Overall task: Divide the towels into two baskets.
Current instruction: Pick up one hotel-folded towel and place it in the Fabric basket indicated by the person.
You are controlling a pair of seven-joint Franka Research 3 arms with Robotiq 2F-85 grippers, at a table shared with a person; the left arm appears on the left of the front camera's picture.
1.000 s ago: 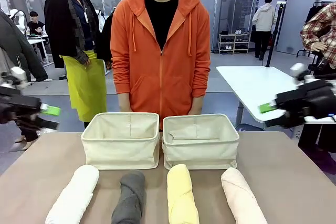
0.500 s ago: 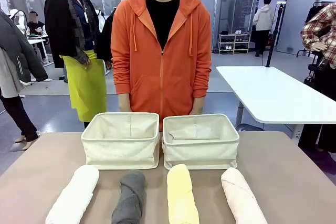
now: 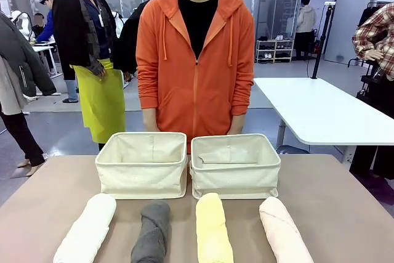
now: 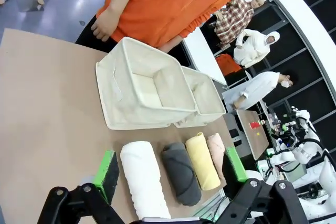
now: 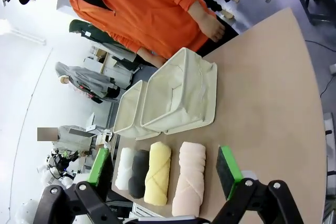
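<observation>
Towels are lying in a row along your near edge of the desk (image 3: 345, 201), each pointing away from you: white (image 3: 86, 229), grey (image 3: 152, 231), yellow (image 3: 213, 229), pink (image 3: 283, 229), left to right, with gaps between them. That spacing is probably leaving you room to bring jaws down around one roll without catching its neighbour.

Just beyond them the two baskets are standing side by side, touching or nearly so. The left basket (image 3: 141, 177) is sitting behind white and grey, the right basket (image 3: 235, 180) behind yellow and pink, so each pair seems to be lining up with its own bin. Both are looking empty, and nothing is sorted yet. Behind the baskets a person (image 3: 196, 60) in an orange hoodie is standing close, touching nothing.

Your left jaws are standing fully apart above the desk, green pads (image 4: 107, 174) framing the row, gripping and touching nothing. Your right jaws are gaping equally wide, pads (image 5: 228, 169) framing the same row from the other side, likewise empty.
</observation>
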